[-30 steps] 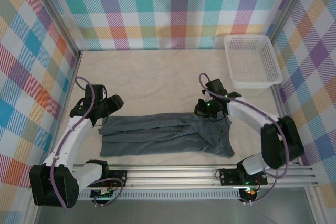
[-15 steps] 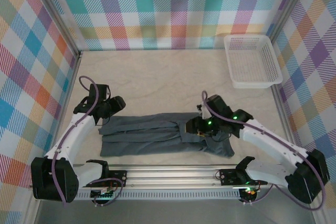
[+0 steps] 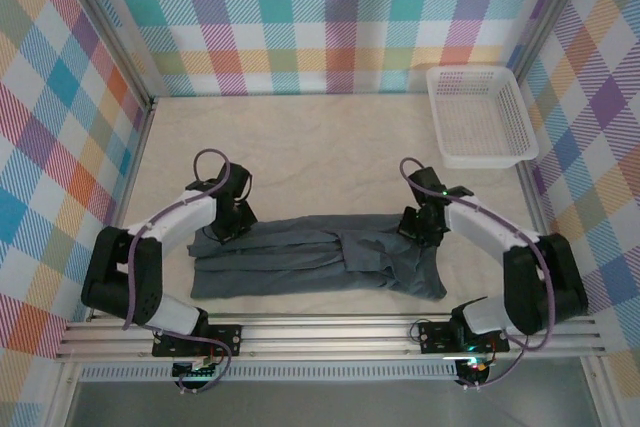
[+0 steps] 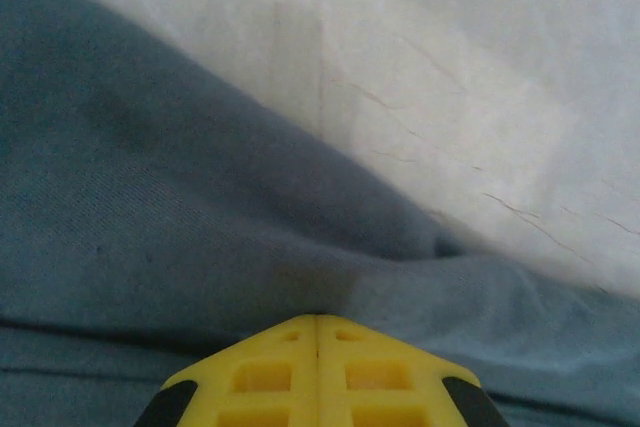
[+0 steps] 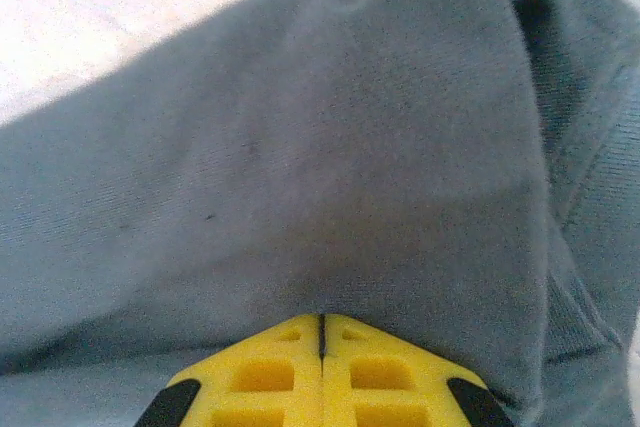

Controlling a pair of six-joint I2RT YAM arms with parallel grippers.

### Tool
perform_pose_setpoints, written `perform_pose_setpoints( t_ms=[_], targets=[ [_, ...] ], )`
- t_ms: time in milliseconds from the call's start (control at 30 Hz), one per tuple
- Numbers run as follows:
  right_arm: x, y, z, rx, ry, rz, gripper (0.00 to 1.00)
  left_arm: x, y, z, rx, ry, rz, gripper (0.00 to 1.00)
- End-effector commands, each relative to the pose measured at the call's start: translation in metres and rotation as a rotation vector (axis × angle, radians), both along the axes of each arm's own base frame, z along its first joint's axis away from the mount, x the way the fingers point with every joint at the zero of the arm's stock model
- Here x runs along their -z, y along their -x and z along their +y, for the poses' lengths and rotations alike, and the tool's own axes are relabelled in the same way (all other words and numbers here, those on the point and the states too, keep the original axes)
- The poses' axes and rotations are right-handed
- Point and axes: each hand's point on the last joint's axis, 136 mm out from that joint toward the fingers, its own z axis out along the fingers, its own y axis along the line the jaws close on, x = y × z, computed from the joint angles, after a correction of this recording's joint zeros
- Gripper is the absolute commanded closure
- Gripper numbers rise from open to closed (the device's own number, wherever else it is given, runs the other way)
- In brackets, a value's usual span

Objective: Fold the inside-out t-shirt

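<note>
The inside-out t-shirt (image 3: 310, 259) lies as a long, flat slate-grey band across the near part of the table, folds running lengthwise. My left gripper (image 3: 233, 228) sits on its far left edge, my right gripper (image 3: 415, 230) on its far right edge. In the left wrist view the yellow fingers (image 4: 318, 319) meet tip to tip, with a ridge of the grey fabric (image 4: 150, 197) puckered up at the tips. Seen from the right wrist, that gripper (image 5: 321, 317) is likewise shut, its tips buried in the cloth (image 5: 330, 147), which bulges up around them.
A white mesh basket (image 3: 480, 115) stands at the back right corner. The beige table top (image 3: 300, 147) stretches behind the shirt to the checked walls. A metal rail (image 3: 330, 332) runs along the near edge, close to the shirt's front hem.
My left gripper came down onto the shirt's far left edge and shut. My right gripper opened, came down on the far right edge and shut again.
</note>
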Motion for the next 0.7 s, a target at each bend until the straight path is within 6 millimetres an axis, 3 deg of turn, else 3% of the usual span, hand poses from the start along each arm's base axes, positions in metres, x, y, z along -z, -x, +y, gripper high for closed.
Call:
perform_pose_setpoints(
  t_ms=[0,100,233,300,433,500,567,667],
  targets=[
    [0.007,-0.011,0.008,-0.053,-0.01,0.016,1.0,0.006,-0.007,0.003,-0.05,-0.038,0.019,1.0],
    [0.02,-0.013,0.015,-0.068,-0.028,0.061,1.0,0.02,-0.024,0.003,-0.068,-0.06,0.004,1.0],
    [0.036,-0.017,0.025,-0.097,-0.053,0.115,1.0,0.036,-0.073,0.001,-0.099,-0.096,-0.039,1.0],
    [0.036,-0.02,0.033,-0.117,-0.081,0.141,1.0,0.043,-0.106,0.0,-0.112,-0.101,-0.054,1.0],
    [0.026,-0.02,0.066,-0.194,-0.216,0.171,1.0,0.041,-0.202,-0.02,-0.096,-0.04,-0.152,1.0],
    [0.023,-0.007,0.088,-0.257,-0.261,0.199,1.0,0.033,-0.251,-0.033,-0.081,-0.014,-0.222,1.0],
    [0.021,0.019,0.117,-0.34,-0.328,0.259,1.0,0.022,-0.289,-0.047,-0.066,0.024,-0.282,1.0],
    [0.021,0.065,0.156,-0.544,-0.349,0.329,1.0,0.005,-0.325,-0.063,-0.064,0.087,-0.355,1.0]
  ],
)
